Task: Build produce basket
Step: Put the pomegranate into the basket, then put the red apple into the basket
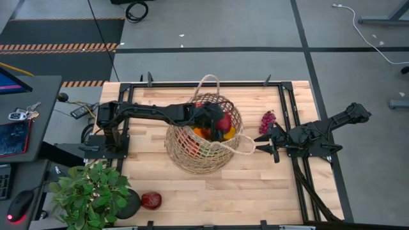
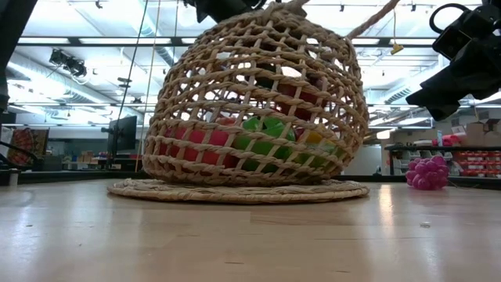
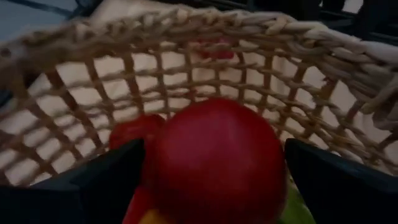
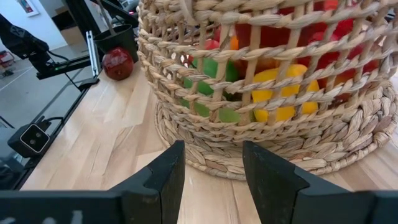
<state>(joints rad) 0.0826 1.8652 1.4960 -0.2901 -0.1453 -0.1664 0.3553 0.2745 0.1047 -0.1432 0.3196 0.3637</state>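
Fruit fills the basket (image 1: 204,137) at mid-table. Only the left wrist view shows the left gripper (image 3: 214,171) inside the rim, fingers spread either side of a red fruit (image 3: 217,165); whether they touch it I cannot tell. From above that arm only partly hides it. The right gripper (image 1: 267,142) waits just outside the basket's wall, fingers partly closed on nothing, with the grape bunch (image 1: 267,120) close beside it. Well in front of the left gripper, at the table's near edge, a dark red fruit (image 1: 151,200) lies beside a potted plant (image 1: 89,191). The wooden table (image 1: 255,185) stands on grey floor; the low view shows shelving beyond.
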